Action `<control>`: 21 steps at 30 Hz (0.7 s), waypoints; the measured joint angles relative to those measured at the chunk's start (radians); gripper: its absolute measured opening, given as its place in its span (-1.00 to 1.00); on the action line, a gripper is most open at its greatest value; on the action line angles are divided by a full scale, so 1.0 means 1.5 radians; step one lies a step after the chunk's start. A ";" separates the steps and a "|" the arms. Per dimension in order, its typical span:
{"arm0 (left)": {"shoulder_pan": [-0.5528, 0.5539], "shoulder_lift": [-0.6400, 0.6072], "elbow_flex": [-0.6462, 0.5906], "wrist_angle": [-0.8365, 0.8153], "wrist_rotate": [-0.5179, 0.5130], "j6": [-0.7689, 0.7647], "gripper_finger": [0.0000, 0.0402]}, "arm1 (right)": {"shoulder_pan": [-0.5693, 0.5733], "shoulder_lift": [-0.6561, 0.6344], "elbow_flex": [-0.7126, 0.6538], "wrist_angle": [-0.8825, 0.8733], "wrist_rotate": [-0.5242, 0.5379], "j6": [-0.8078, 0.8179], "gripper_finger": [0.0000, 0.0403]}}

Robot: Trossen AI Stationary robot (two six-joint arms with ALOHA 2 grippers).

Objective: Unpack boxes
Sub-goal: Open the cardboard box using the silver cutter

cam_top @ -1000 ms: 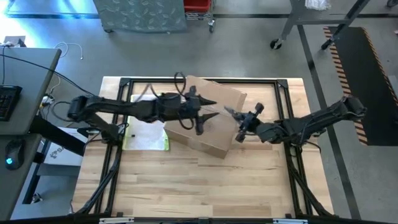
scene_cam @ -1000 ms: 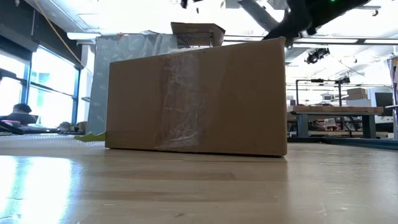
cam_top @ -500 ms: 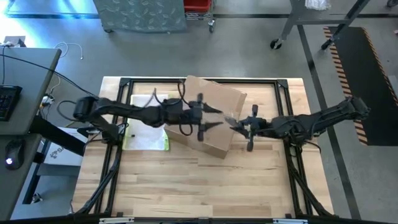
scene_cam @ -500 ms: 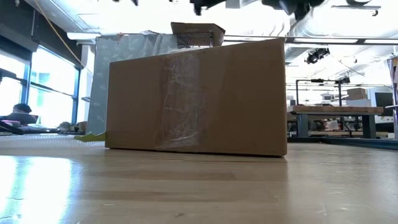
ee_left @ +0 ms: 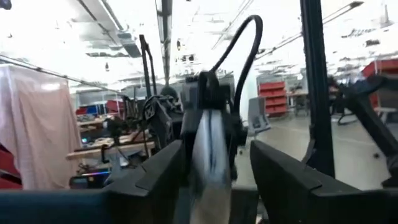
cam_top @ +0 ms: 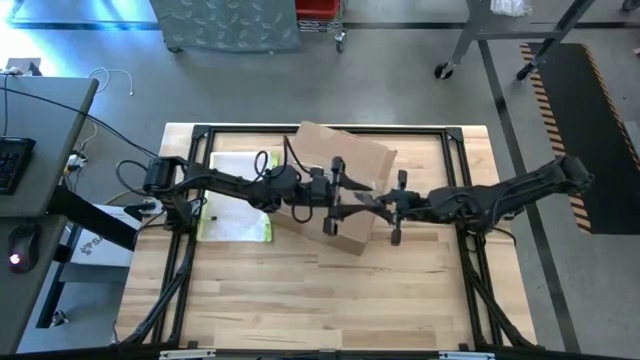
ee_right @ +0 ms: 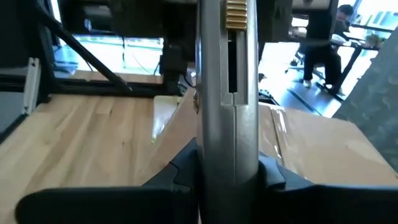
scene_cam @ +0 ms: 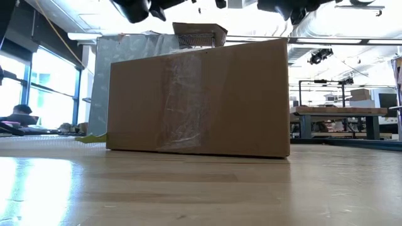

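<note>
The brown cardboard box (cam_top: 350,150) stands closed on the wooden table, with a clear tape strip down its near side (scene_cam: 182,103). Above its right part, my right gripper (cam_top: 378,201) is shut on a silver box cutter (ee_right: 227,74) that has a ridged brass slider. My left gripper (cam_top: 350,196) reaches in from the left and faces it. Its fingers (ee_left: 158,177) are open on either side of the cutter's free end (ee_left: 210,152), and I see a gap on each side. My right gripper pinches the box cutter's rear end (ee_right: 227,152) between its two fingers. The fingers come roughly level from the table's right and lie along the cutter. The cutter sticks straight out past the fingertips toward my left gripper, clear of the box.
A flat clear sleeve with a yellow edge (cam_top: 236,222) lies on the table left of the box, under the left arm. A black frame (cam_top: 330,129) runs round the table. A desk with a keyboard (cam_top: 12,160) stands off to the left. The near half of the table (cam_top: 320,290) is bare wood.
My left gripper has gone toward the table's right edge over the box and turned, staying about level, ending around the cutter's free end. My right gripper has stayed about where it was and turned, so the cutter now points at the left gripper.
</note>
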State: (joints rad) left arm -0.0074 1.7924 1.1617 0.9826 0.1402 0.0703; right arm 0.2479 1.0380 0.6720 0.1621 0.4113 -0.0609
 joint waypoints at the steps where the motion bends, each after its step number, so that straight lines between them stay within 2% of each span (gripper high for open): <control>1: 0.000 0.000 0.006 -0.007 0.000 -0.007 -0.23 | -0.001 0.004 0.000 0.000 0.000 0.000 -0.75; 9: 0.000 -0.006 0.017 -0.085 -0.027 -0.009 -0.78 | -0.005 0.014 0.000 -0.002 0.005 0.003 -0.75; 16: 0.000 -0.007 0.017 -0.109 -0.102 -0.018 -0.78 | -0.005 0.014 0.000 0.002 0.053 -0.001 -0.50; 21: -0.002 -0.029 0.017 -0.176 -0.191 -0.052 -0.78 | -0.006 0.014 0.000 -0.037 0.093 -0.084 -0.45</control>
State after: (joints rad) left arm -0.0099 1.7493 1.1875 0.7193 -0.1465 -0.0071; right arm 0.2394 1.0588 0.6724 0.1070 0.5514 -0.1866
